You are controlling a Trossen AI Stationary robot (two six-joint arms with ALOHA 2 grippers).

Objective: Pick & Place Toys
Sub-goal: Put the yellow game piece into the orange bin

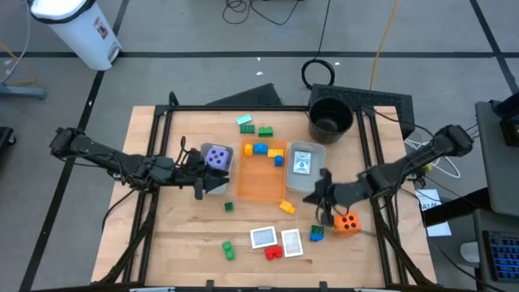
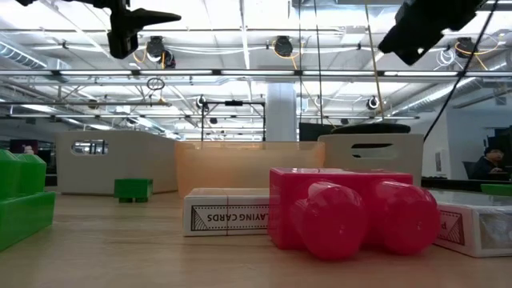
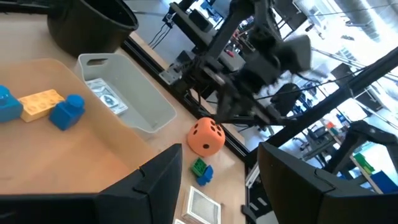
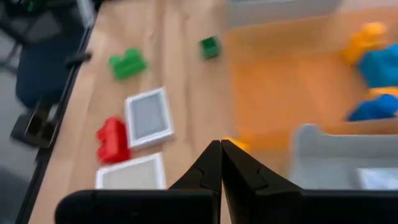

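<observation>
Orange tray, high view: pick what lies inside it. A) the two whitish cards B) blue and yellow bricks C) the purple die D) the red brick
B: blue and yellow bricks lie at the far end of the orange tray; the purple die stands beside it, on its left-arm side.

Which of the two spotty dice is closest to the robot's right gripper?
The orange die, sitting on the bare table right beside the right gripper. The purple die is far across the table, by the left gripper.
</observation>
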